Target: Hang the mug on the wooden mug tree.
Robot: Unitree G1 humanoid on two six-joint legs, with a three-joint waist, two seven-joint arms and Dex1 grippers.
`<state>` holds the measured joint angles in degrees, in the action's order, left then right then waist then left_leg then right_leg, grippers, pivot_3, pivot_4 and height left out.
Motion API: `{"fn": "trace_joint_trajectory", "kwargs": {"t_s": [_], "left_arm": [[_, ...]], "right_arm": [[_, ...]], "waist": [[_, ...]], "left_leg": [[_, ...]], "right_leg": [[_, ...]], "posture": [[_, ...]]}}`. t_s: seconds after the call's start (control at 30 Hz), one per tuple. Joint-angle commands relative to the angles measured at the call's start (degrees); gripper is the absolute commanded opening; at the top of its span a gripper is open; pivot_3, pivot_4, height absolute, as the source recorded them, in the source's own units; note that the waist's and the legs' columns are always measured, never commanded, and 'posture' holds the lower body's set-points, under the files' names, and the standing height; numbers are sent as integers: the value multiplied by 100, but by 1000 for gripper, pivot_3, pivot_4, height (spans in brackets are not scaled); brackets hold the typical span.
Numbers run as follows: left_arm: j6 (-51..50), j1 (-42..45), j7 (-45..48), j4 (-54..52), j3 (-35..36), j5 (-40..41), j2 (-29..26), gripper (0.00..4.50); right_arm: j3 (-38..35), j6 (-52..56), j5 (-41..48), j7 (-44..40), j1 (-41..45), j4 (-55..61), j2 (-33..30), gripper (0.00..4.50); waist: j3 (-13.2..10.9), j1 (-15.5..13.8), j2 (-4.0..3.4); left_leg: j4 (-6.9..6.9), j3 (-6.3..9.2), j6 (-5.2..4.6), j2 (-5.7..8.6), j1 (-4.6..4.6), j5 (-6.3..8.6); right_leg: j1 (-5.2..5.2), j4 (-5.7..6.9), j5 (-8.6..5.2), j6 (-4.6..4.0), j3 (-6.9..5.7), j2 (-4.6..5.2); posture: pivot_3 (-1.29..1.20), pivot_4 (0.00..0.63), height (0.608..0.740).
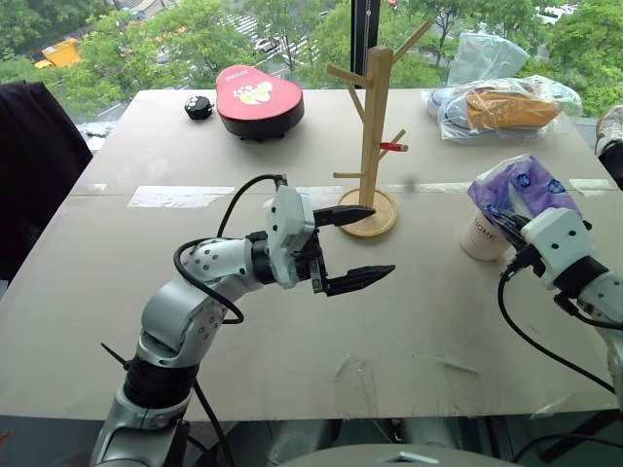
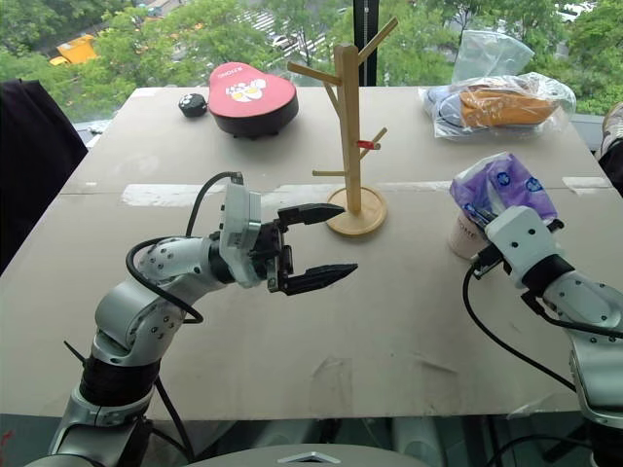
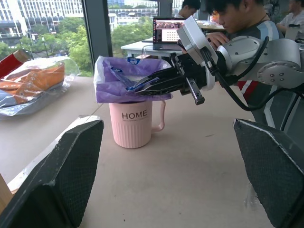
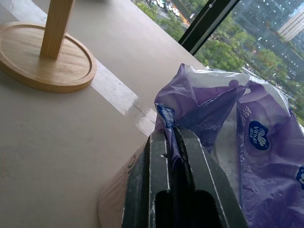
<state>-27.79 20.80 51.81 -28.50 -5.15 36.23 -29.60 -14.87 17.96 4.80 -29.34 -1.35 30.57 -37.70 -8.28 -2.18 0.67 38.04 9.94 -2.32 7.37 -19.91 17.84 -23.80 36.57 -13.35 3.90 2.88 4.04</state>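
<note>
From the head views we find the mug (image 1: 482, 236) standing upright on the table (image 1: 292, 321), well to the right of the wooden mug tree (image 1: 372, 136), with a purple plastic bag (image 1: 521, 190) lying across its mouth. The right end effector (image 1: 508, 226) sits at the mug's rim, its tips buried in the bag, while the left end effector (image 1: 356, 245) hangs just in front of the tree's round base with its two black fingers spread apart and nothing between them. In the left wrist view, the mug stands clear beyond our own spread fingers, handle turned away from the bag's bulk, and the right end effector is clamped on a fold of the purple plastic just above the mug's rim. The right wrist view settles it: the fingers (image 4: 159, 171) are pinched shut on a twist of the bag, with the tree's base beyond. We judge the step in hand to be clearing the mug — the bag must come off before any hanging. The next move calls for lifting the bag up and away without toppling the mug; bracing the mug with the free end effector might help.
</note>
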Motion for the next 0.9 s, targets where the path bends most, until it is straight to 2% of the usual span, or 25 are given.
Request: {"fn": "trace_joint_trajectory", "kwargs": {"t_s": [0.03, 0.23, 0.33, 0.47, 0.53, 0.6, 0.77, 0.9], "left_arm": [[64, 203, 146, -52, -59, 145, 79, 4500], [20, 455, 374, 118, -287, 124, 194, 4500], [100, 532, 497, 223, -492, -82, 172, 4500], [243, 417, 636, 267, -640, -243, 148, 4500], [322, 363, 686, 309, -656, -293, 165, 4500], [389, 322, 715, 339, -649, -346, 167, 4500], [415, 305, 630, 413, -593, -359, 240, 4500], [311, 399, 585, 462, -579, -409, 181, 4500]], "right_arm": [[-573, -134, -106, 307, -57, 348, 47, 30], [-1345, 380, -166, 676, -542, 412, 259, 30], [-1767, 1058, -85, 949, -700, 383, 503, 30], [-1945, 1448, -64, 960, -885, 295, 564, 30], [-2049, 1606, -46, 1009, -933, 246, 611, 577], [-2148, 1662, -18, 1054, -968, 226, 658, 1306], [-2289, 1576, -30, 1223, -919, 334, 708, 3717], [-2237, 1989, 662, 971, -841, 849, 874, 3717]], "waist": [[0, -12, 0], [-1, -13, 2], [-1, -12, 2], [-1, 10, 1], [-1, 19, 0], [-1, 3, 0], [-1, 1, 1], [-1, 7, 0]], "left_leg": [[0, 0, 0, 0, 0, 0], [1, 1, 0, 0, -3, 0], [3, 0, 0, 0, -2, 0], [6, -5, 0, 0, 1, 0], [6, -6, 0, 0, 3, 0], [6, -5, 0, 0, 3, 0], [7, -6, 0, 0, 2, 0], [7, -6, 0, 0, 2, 0]], "right_leg": [[0, 0, 0, 0, 0, 0], [0, -1, 0, 0, -1, 0], [-1, 6, 0, 0, 1, 0], [-1, 12, 0, 0, 7, -1], [-1, 13, 0, 0, 9, -1], [-1, 15, 0, 0, 7, -1], [0, 13, 0, 0, 8, 0], [0, 14, 0, 0, 7, 0]], "posture": [[0, 150, 740], [0, 150, 740], [0, 150, 740], [0, 150, 740], [0, 150, 740], [0, 150, 740], [0, 150, 740], [0, 150, 740]]}}
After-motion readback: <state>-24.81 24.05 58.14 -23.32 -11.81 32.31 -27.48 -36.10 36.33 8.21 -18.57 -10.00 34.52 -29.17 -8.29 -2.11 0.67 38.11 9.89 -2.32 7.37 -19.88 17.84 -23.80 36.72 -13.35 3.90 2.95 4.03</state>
